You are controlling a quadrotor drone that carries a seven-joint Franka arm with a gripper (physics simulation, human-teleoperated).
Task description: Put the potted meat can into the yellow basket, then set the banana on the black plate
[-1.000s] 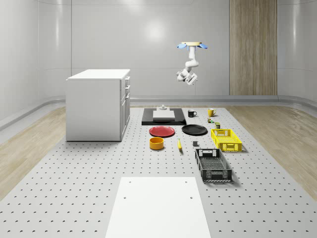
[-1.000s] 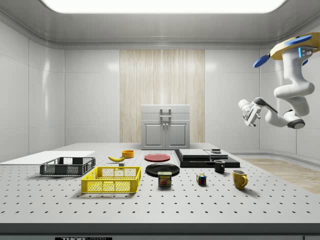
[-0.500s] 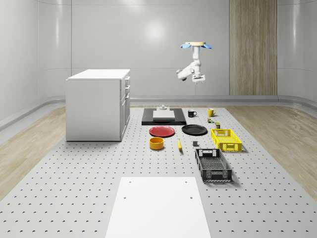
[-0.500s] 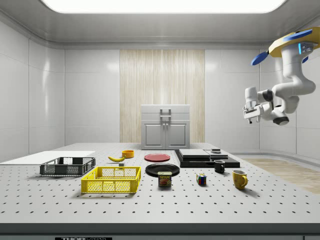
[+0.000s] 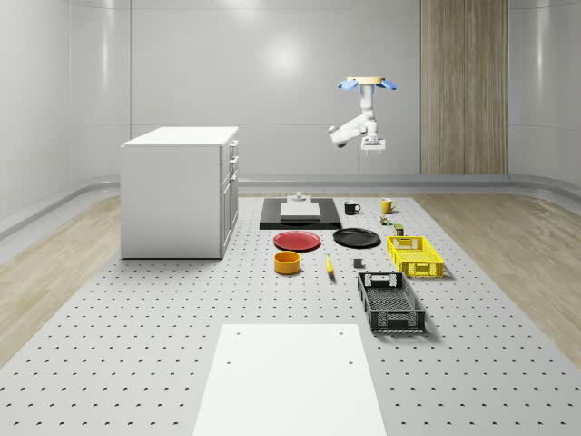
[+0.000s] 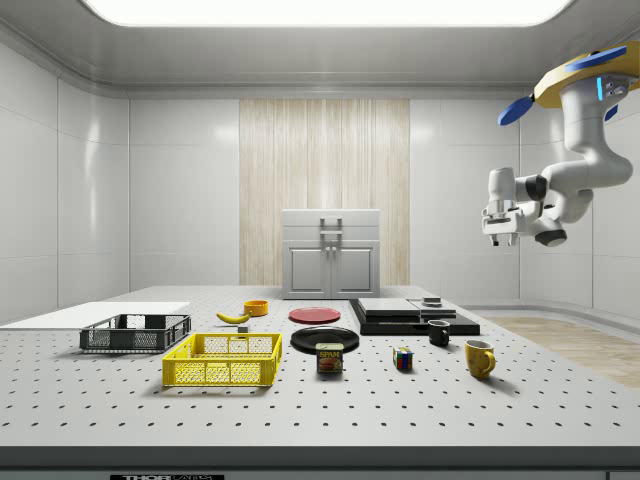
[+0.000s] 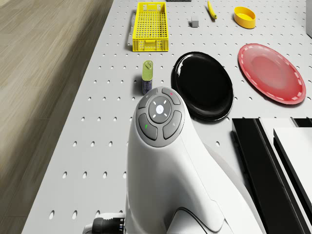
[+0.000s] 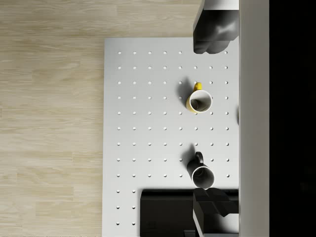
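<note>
- One drone [image 6: 588,78], hovering high in the air above the far end of the perforated table [image 5: 136,345], at the side view's right; blue rotors, yellow-tan body.
- One white arm [image 6: 580,165], folded beneath the drone, wrist turned down (its rounded button-topped link fills the near field of the drone view).
- One gripper [image 6: 500,233], pointing straight down, well above the table's far end; in the wrist view its two dark fingers [image 8: 213,30] stand wide apart with the two mugs on the table in view between them, holding nothing.
- One potted meat can [image 6: 329,358], upright on the table, just beside the yellow basket's end nearer the mugs and near the black plate's rim; apart from both.
- One yellow basket [image 5: 415,255], open mesh, resting on the table at the whole-scene view's right.
- One banana [image 6: 233,317], lying on the table between the orange bowl [image 5: 287,262] and the dark basket [image 5: 390,302].
- One black plate [image 5: 356,238], flat on the table, just beside the red plate [image 5: 297,241].
- Two mugs below the gripper: yellow mug [image 8: 199,100] and black mug [image 8: 201,174], well apart from each other.
- One small coloured cube [image 6: 402,358], between the can and the yellow mug.
- One white cabinet [image 5: 180,190], at the whole-scene view's left.
</note>
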